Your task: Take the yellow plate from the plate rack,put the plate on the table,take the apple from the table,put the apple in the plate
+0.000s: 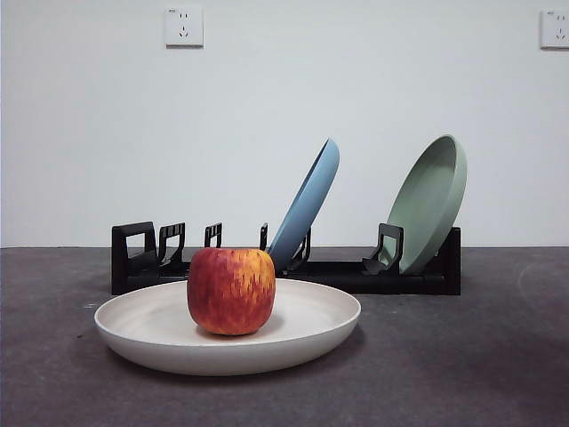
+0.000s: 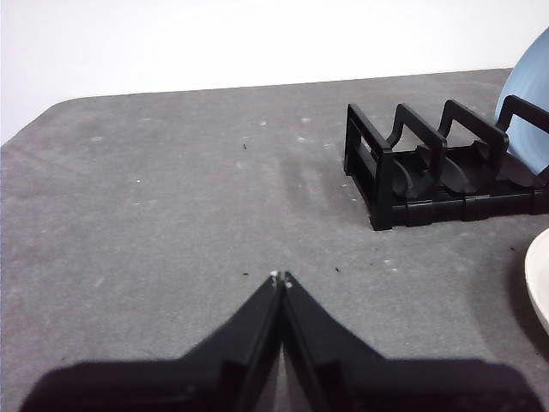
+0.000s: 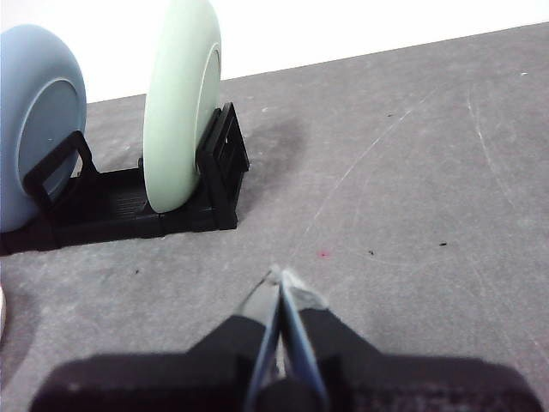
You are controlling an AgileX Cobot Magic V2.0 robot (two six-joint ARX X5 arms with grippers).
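Note:
The red apple with yellow-orange streaks sits in the yellow plate, a wide cream plate lying flat on the dark grey table in front of the black plate rack. In the left wrist view my left gripper is shut and empty over bare table, apart from the rack's end; a sliver of the plate's rim shows. My right gripper is shut and empty, away from the rack's other end. Neither gripper shows in the front view.
A light blue plate and a sage green plate lean in the rack's slots; both also show in the right wrist view, blue and green. A white wall with sockets stands behind.

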